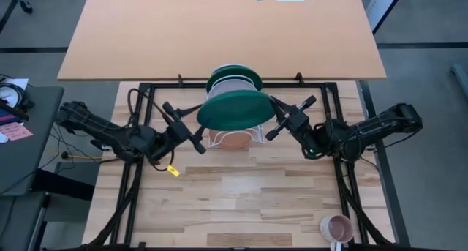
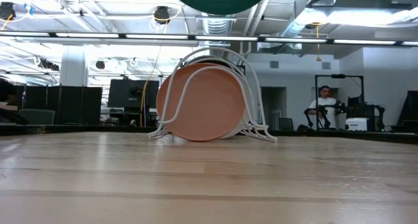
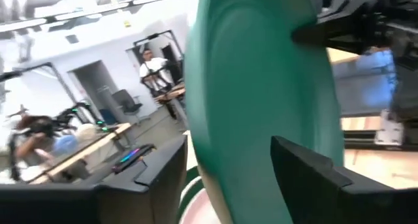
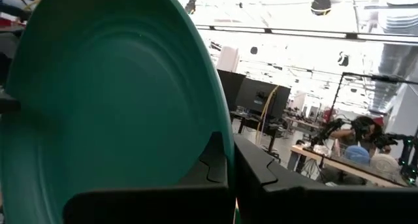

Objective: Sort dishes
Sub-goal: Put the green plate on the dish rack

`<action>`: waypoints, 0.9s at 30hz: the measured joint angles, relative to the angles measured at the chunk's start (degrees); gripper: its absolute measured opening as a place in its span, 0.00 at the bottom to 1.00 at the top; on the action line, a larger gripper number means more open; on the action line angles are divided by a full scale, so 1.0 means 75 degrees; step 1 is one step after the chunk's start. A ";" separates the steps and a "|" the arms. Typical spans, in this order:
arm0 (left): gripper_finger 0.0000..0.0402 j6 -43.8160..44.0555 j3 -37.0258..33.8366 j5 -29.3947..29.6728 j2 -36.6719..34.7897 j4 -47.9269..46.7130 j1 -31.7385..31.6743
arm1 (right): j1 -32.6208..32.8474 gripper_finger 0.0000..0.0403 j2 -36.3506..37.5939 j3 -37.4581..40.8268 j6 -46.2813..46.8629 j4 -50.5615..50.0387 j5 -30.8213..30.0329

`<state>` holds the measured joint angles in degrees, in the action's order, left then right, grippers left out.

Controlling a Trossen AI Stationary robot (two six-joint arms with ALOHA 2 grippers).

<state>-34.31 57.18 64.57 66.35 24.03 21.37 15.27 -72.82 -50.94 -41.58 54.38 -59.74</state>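
While the green plate hangs above the rack at the frame's centre, the right end effector clamps its right rim; the left end effector straddles its left rim, fingers apart.

Both arms are dark, near-black, built of chunky jointed segments with black cables looped along them. The left arm carries a small yellow tag hanging near its wrist, and the right arm shows a small green light near its wrist. Each ends in a two-finger gripper, left gripper and right gripper, with flat, angular matte-black fingers having stepped, notched inner edges.
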 joint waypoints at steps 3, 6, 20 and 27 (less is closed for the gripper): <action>0.44 0.0021 0.0000 0.0021 0.0017 -0.0009 -0.0053 | 0.0000 0.01 0.0000 0.0000 -0.0033 0.0006 0.0000; 0.36 0.0001 -0.0002 0.0045 0.0012 -0.0001 -0.0062 | 0.0000 0.01 0.0000 0.0000 -0.0041 0.0004 0.0000; 0.03 -0.0909 0.0004 0.0453 -0.0012 0.0272 -0.0073 | -0.0023 0.02 0.0009 0.0000 -0.0098 -0.0232 0.0547; 0.01 -0.2280 0.0004 0.0347 -0.0012 0.1196 -0.0232 | 0.0042 0.11 0.0003 0.0000 -0.0563 -0.0500 0.0444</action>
<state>-51.41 57.21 67.17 66.26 33.00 19.63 15.58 -72.79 -50.94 -45.81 50.63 -56.41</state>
